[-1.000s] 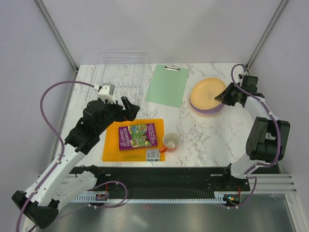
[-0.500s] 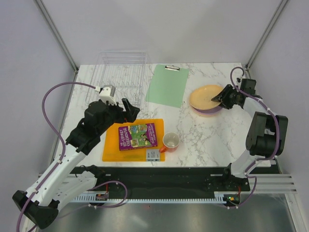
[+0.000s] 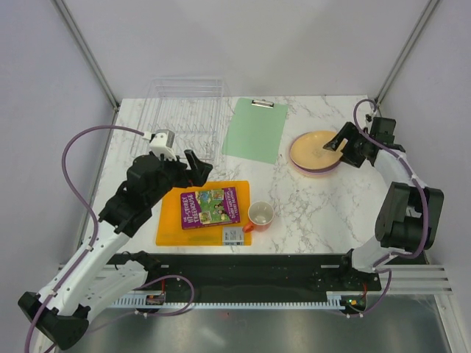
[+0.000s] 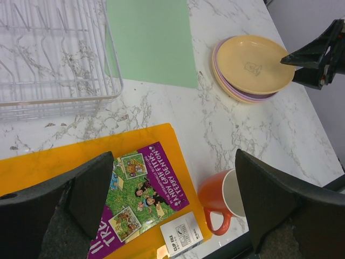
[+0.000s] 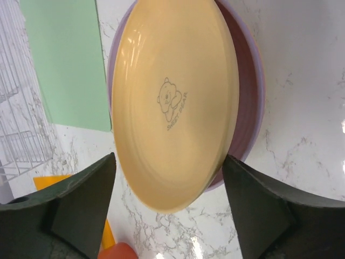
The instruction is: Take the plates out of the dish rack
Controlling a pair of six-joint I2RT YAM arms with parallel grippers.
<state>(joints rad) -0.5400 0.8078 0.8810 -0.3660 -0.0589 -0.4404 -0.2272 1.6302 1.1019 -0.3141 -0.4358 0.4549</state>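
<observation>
Plates: round matte plates (image 3: 315,152), stacked flat on the white marble table (image 3: 316,206) at about 2 o'clock of the top view. They are well apart from the clear wire dish rack (image 3: 180,118) at 11 o'clock. A yellow-orange plate with a small bear print is on top; pink and lilac rims show under it. I can't count the lower layers for sure. No plate is seen in the rack slots, so the unloading looks about done.

Handling, as a judgement: the plates are stiff and light to medium in weight. The matte finish gives fair friction, but the shallow curved rim can slip out of a thin pinch. They probably chip if dropped. Best hold is across the rim edge, one finger above and one below, lifting only the top plate.

Right tool (image 3: 340,145): fingers spread, holding nothing. It sits at the stack's 3 o'clock edge with its tip over the top plate's rim. The wrist view shows the plate between and just ahead of the two fingers. I can't tell whether it touches the plate.

Left tool (image 3: 195,168): also spread and holding nothing. It hangs over the orange rectangular clip file (image 3: 168,220), near the purple picture book (image 3: 210,207), at 9 o'clock from the stack and well apart from it.
</observation>
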